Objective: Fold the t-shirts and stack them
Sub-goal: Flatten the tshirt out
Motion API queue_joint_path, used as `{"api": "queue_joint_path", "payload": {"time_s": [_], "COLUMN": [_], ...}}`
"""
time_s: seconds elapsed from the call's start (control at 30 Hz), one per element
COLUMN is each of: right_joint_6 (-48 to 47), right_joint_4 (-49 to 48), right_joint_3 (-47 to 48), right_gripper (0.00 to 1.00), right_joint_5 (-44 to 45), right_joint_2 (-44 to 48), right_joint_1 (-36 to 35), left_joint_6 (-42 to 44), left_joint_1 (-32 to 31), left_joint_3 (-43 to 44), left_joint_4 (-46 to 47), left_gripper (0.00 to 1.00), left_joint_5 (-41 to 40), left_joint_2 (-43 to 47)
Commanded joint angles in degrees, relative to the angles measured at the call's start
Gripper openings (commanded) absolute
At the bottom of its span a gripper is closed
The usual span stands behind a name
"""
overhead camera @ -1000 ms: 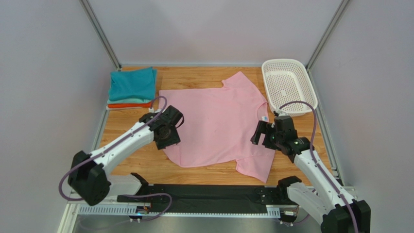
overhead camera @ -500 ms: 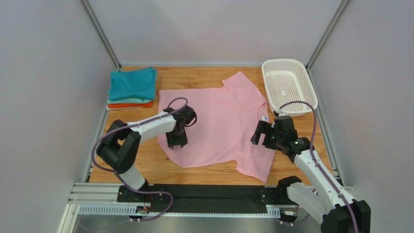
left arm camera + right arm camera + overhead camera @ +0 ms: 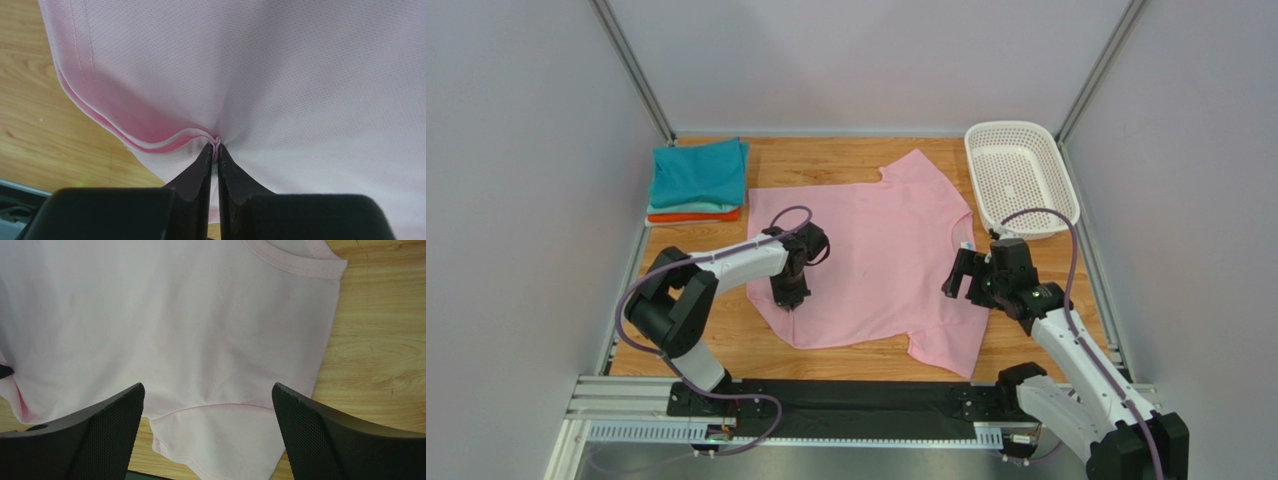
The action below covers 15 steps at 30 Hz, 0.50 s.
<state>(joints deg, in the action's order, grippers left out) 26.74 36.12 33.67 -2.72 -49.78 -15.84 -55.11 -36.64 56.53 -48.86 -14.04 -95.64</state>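
Observation:
A light pink t-shirt (image 3: 881, 255) lies spread flat on the wooden table, neck toward the right. My left gripper (image 3: 789, 298) is shut on the pink t-shirt's hem near its left bottom corner; in the left wrist view the fabric (image 3: 280, 75) is pinched into a small pucker between the black fingertips (image 3: 206, 165). My right gripper (image 3: 956, 276) hovers open over the shirt's right side near the collar (image 3: 300, 265), with the near sleeve (image 3: 225, 435) between its wide-apart fingers (image 3: 105, 430). A folded stack of t-shirts (image 3: 698, 178), teal on top with mint and orange beneath, sits at the back left.
A white perforated basket (image 3: 1019, 176) stands at the back right corner. Grey walls and metal frame posts close in the table on three sides. A black rail (image 3: 846, 405) runs along the near edge between the arm bases.
The left arm swung in over the shirt's left hem, lowered, and its jaws closed on the fabric, tugging the hem slightly. The right arm has not moved.

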Motion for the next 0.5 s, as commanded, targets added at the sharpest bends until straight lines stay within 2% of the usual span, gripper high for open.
{"api": "queue_joint_path", "payload": {"time_s": [0.0, 0.13, 0.17, 0.33, 0.47], "right_joint_6": [-0.29, -0.46, -0.55, -0.64, -0.64], "right_joint_4": [-1.93, -2.19, -2.28, -2.54, -2.55], "right_joint_3": [-0.36, -0.45, -0.45, -0.45, -0.53], "right_gripper": [1.0, 1.0, 1.0, 1.0, 1.0], "right_joint_5": [-0.88, -1.06, -1.23, -1.5, -1.85], "right_joint_2": [0.74, 0.3, -0.05, -0.41, -0.93], "right_joint_1": [0.1, 0.1, 0.1, 0.02, 0.1], "left_joint_6": [-1.84, -4.21, -6.3, -8.78, -14.39], "left_joint_1": [-0.1, -0.18, -0.18, -0.18, -0.18], "left_joint_3": [-3.44, -7.57, -10.45, -14.51, -18.99], "left_joint_4": [-3.16, -5.18, -6.93, -10.11, -15.11], "left_gripper": [0.12, 0.12, 0.18, 0.17, 0.16], "left_joint_5": [-0.46, -0.81, -2.2, -2.31, -3.18], "left_joint_2": [6.15, 12.21, 17.1, 22.58, 27.86]}}
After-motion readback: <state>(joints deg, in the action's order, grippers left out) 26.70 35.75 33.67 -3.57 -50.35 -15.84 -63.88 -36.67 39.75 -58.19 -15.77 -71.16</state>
